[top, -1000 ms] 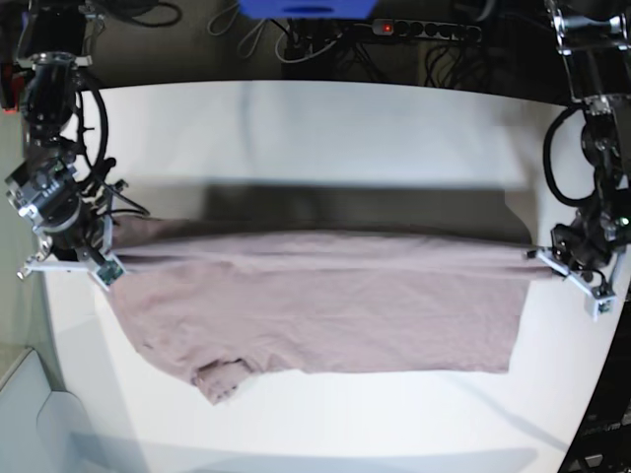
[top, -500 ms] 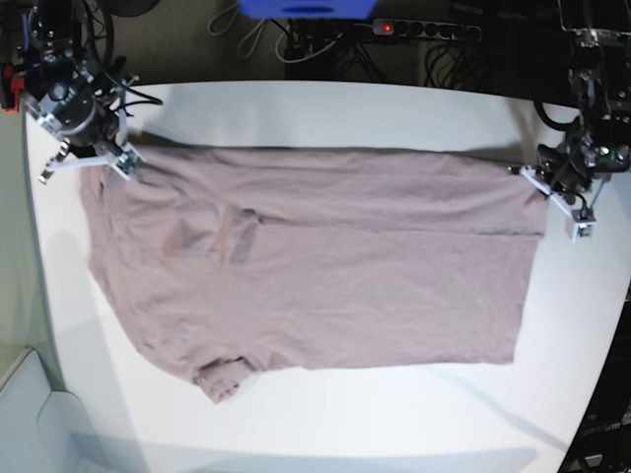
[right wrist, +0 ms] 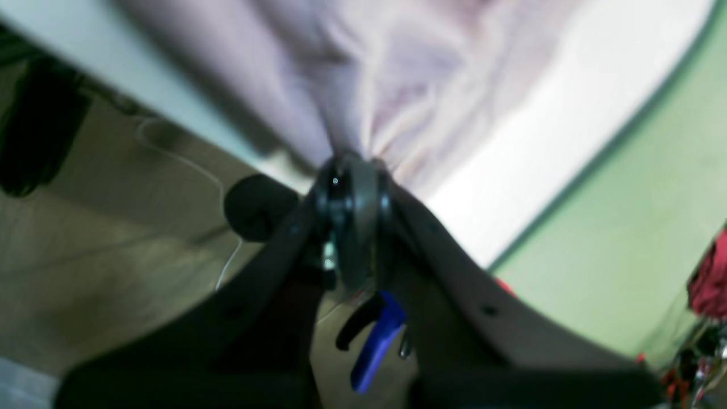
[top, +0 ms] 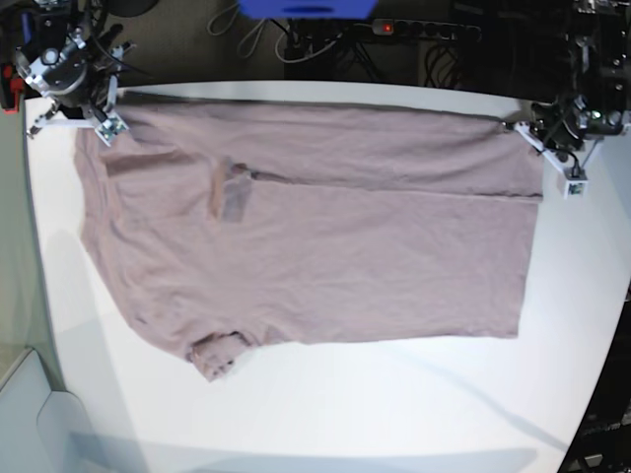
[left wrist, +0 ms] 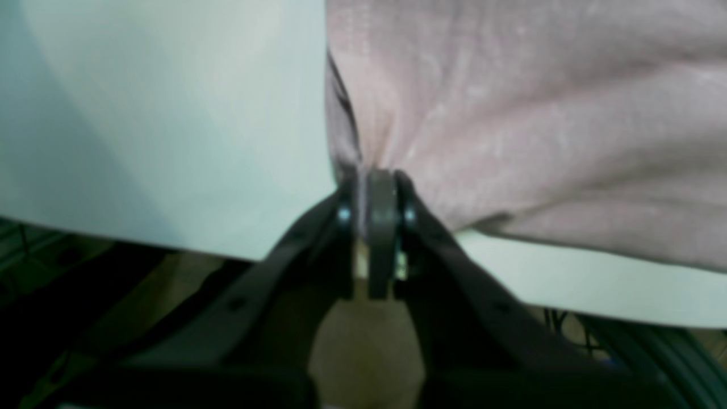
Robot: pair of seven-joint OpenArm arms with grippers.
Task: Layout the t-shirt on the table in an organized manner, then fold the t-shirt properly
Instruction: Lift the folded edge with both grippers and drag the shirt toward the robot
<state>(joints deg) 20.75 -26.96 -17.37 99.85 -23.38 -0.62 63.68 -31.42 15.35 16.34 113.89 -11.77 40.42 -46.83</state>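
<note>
The mauve-pink t-shirt [top: 325, 236] lies spread nearly flat over the white table [top: 394, 414], its far edge stretched along the table's back edge. A sleeve [top: 212, 357] sticks out at the near left, and a small fold [top: 232, 192] shows by the collar. My right gripper [top: 106, 123] is shut on the shirt's far-left corner; the right wrist view shows cloth [right wrist: 363, 85] fanning out from its tips [right wrist: 352, 165]. My left gripper [top: 523, 126] is shut on the far-right corner, pinching the hem [left wrist: 511, 142] at its tips [left wrist: 377, 182].
Behind the table's back edge lie a power strip [top: 424, 30] with a red light, cables [top: 266, 34] and a blue object [top: 306, 8]. Both grippers hang right at that back edge. A pale bin corner [top: 30, 414] sits at the near left.
Both grippers moved toward the back of the table, pulling the shirt's far edge with them. The folded-over shirt opened out to its full width.
</note>
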